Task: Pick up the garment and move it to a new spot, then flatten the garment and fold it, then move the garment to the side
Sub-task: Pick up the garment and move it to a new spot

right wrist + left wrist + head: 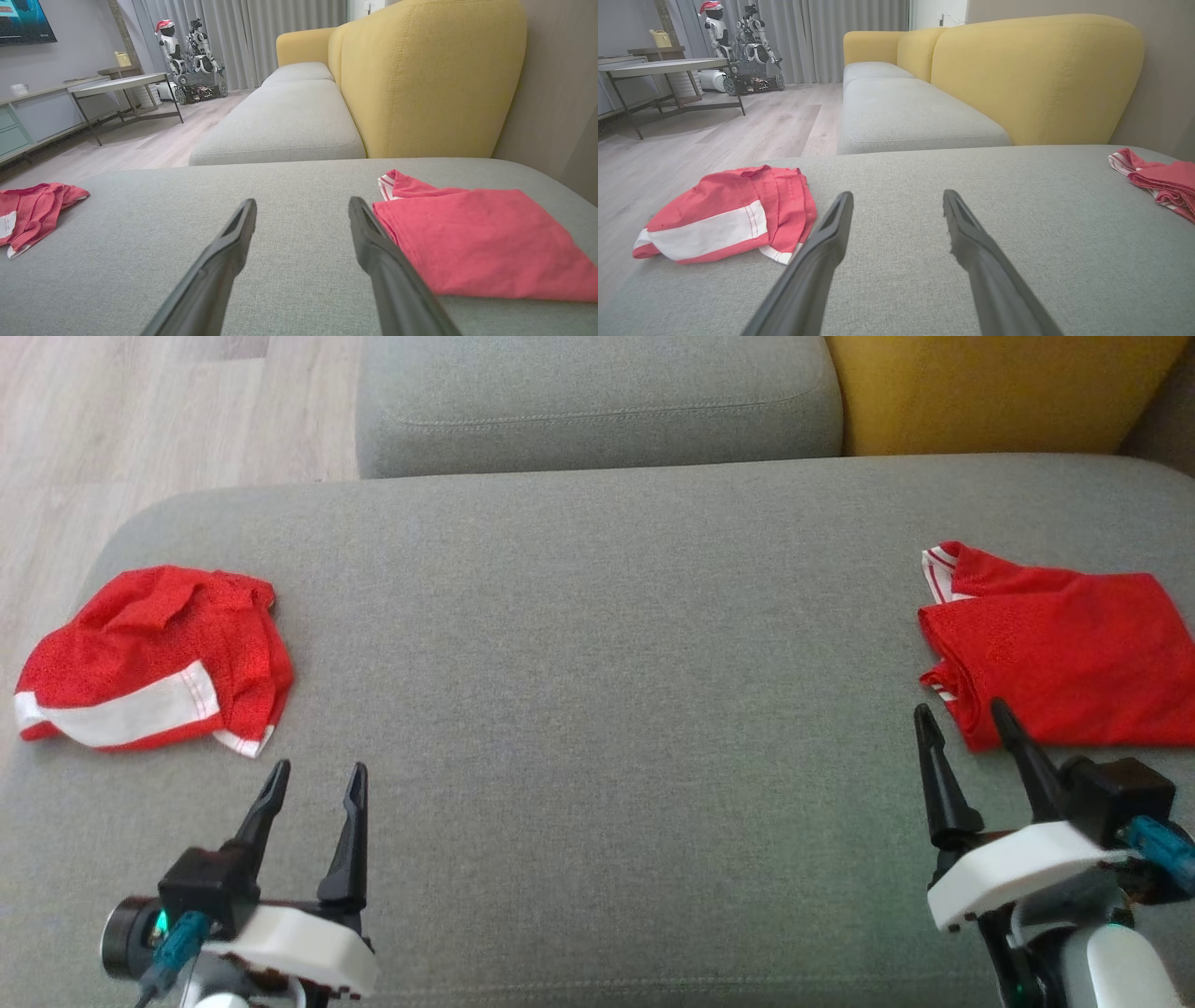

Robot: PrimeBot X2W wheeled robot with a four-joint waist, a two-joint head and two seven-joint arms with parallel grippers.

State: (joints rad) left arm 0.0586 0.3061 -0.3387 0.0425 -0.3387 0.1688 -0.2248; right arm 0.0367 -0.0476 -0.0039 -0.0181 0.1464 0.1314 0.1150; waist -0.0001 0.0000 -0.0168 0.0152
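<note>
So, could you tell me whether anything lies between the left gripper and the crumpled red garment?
Nothing visible does. Only bare grey cushion separates the open left gripper from the crumpled red garment, which lies just ahead and to its left. The folded red garment sits far off, by the right gripper.

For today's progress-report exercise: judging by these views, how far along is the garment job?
Done, it seems: the folded garment lies at the right of the cushion. In hand: nothing; left gripper and right gripper are open and empty. Left: the crumpled garment needs picking up, flattening, folding, moving aside.
</note>
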